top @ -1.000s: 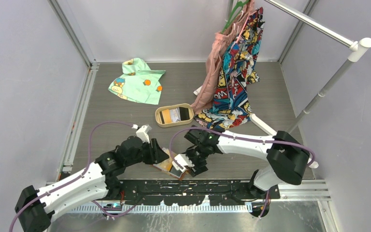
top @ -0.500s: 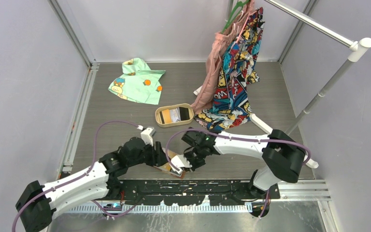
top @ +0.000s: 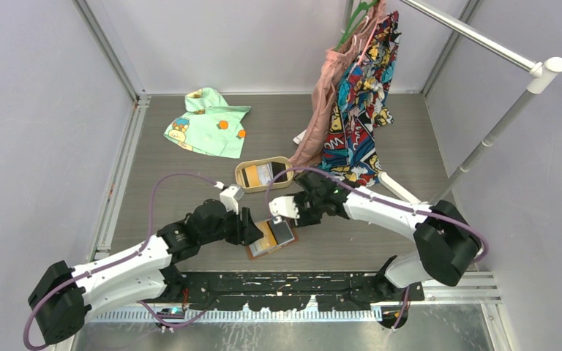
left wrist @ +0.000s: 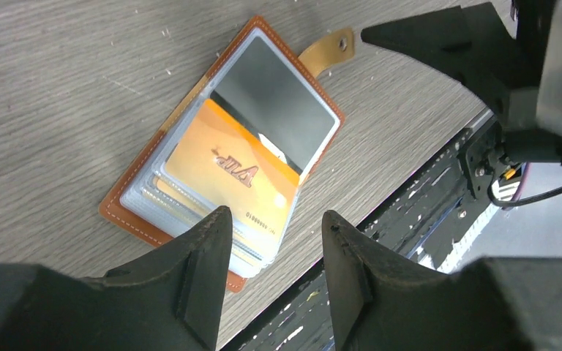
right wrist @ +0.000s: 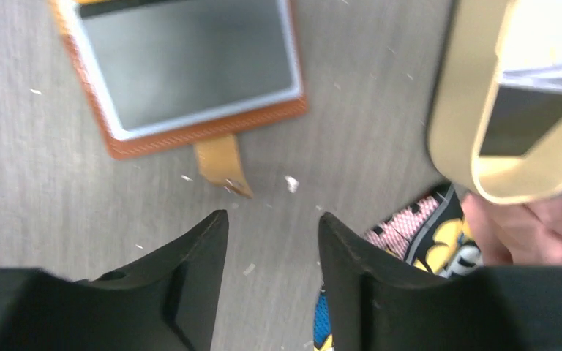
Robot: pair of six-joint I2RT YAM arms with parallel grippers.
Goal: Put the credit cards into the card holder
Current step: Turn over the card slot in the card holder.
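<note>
Card holder (top: 271, 236) open and flat on the bench (top: 175, 183), lower centre of the top view, nudged slightly up-frame from its spot near the front edge a second ago. Grey card (left wrist: 278, 110) showing in the clear sleeve at the snap tab (left wrist: 327, 51) end, orange card (left wrist: 227, 168) overlapping it toward the other end; hard to tell whether fully seated.

Gone from the holder: right gripper (right wrist: 272, 219), a second ago down on it, now lifted off up and to the right, partway to the tan tray (top: 238, 175). Jaws moderately parted, bare bench between them, nothing carried. Reads as a card just let go into the holder and a reach starting for the remaining cards (top: 258, 174) in the tray.

Left gripper (left wrist: 274, 219) hovering at the holder's left end, fingers moderately apart, straddling the orange card's edge at the bottom of the wrist view; contact unclear, no grip evident. Holder thus just beside the left gripper and just below-left of the right one, tab pointing toward the latter.
</note>
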